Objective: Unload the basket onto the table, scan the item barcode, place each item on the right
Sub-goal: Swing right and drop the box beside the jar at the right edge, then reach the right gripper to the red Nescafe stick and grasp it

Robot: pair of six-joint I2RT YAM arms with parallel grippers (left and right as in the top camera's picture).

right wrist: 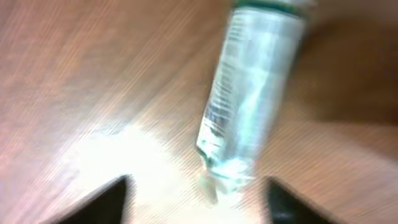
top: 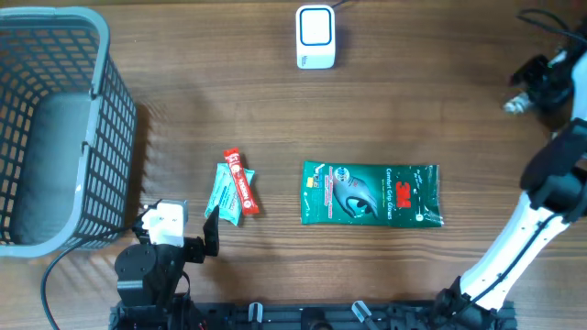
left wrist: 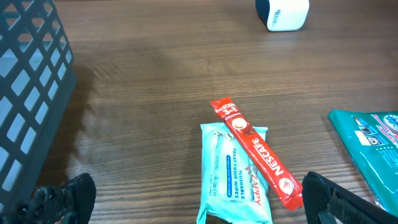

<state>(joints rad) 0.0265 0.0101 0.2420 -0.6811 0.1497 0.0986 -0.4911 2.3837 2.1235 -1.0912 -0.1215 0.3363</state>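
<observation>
A white barcode scanner stands at the table's far middle. A green 3M glove pack lies flat right of centre. A red Nescafe stick rests across a teal wipes pack left of centre. My left gripper is open at the near edge, with the near ends of the wipes pack and the stick lying ahead of its fingers, untouched. My right gripper is far off at the back right. In the blurred right wrist view it is open and empty, a pale, narrow item with a green end ahead of it.
A tall grey mesh basket fills the left side, close beside my left arm, and shows as a dark grid in the left wrist view. The right arm's white link runs along the right edge.
</observation>
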